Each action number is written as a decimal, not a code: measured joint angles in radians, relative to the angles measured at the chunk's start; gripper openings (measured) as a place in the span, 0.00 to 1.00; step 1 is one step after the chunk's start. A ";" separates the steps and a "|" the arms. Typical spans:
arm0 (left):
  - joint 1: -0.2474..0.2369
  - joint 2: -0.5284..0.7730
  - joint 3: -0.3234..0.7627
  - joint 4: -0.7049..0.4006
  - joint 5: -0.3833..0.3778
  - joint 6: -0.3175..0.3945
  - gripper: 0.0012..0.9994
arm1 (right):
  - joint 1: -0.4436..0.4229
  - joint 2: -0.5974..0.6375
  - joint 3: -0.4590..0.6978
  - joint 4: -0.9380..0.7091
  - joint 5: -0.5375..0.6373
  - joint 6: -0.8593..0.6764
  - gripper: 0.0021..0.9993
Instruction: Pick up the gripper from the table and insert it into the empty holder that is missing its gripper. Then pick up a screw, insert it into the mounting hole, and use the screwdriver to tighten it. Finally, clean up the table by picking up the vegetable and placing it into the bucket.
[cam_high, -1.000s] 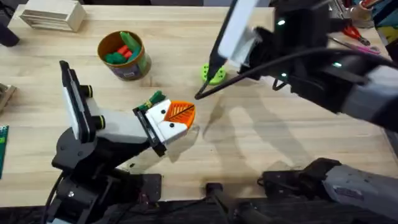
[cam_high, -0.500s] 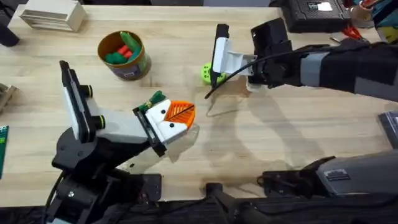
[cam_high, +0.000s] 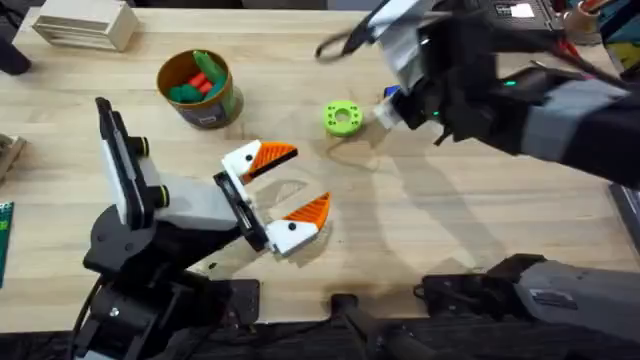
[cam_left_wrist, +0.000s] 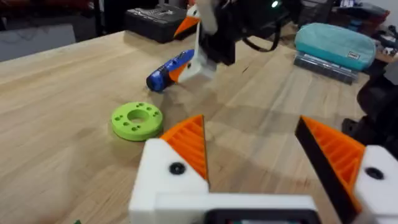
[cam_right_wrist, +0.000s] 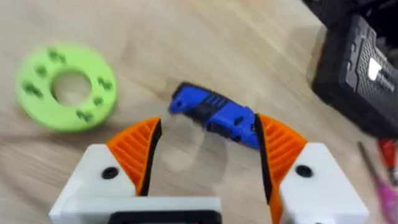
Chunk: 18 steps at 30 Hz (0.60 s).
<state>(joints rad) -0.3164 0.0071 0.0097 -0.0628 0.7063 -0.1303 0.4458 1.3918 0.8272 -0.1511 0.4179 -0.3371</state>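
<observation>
The blue screwdriver (cam_right_wrist: 214, 116) lies on the table past the lime-green ring (cam_high: 342, 117). My right gripper (cam_right_wrist: 208, 155) hovers open just above the screwdriver, an orange finger on each side, not touching it. In the overhead view only the screwdriver's blue end (cam_high: 392, 96) shows under the right arm (cam_high: 480, 80). My left gripper (cam_high: 286, 186) rests open near the table's middle with nothing between its fingers. The bucket (cam_high: 222, 104) stands at the back left with green and red toy pieces inside. The loose gripper, the holder, a screw and a loose vegetable are out of view.
A wooden slatted block (cam_high: 85, 25) sits at the back left corner. A black box (cam_right_wrist: 360, 68) and pink-handled scissors (cam_high: 570, 52) lie at the back right. A teal pouch (cam_left_wrist: 336, 42) is off to the right. Bare wood spreads between the two grippers.
My left gripper has opened, and the green piece beside its tips no longer shows. The right arm has swung right and up over the screwdriver.
</observation>
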 joint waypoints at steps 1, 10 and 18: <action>0.000 0.000 0.000 0.000 0.000 0.000 0.90 | 0.000 -0.024 0.000 0.000 -0.009 0.040 0.85; 0.000 0.007 0.154 -0.152 -0.170 -0.005 0.92 | 0.000 -0.142 0.000 -0.005 -0.204 0.306 0.86; 0.000 0.367 0.656 -0.668 -0.426 0.152 0.92 | 0.000 -0.142 0.000 0.016 -0.293 0.357 0.85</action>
<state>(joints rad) -0.3164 0.3745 0.6657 -0.7309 0.2799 0.0217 0.4458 1.2503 0.8272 -0.1349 0.1253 0.0200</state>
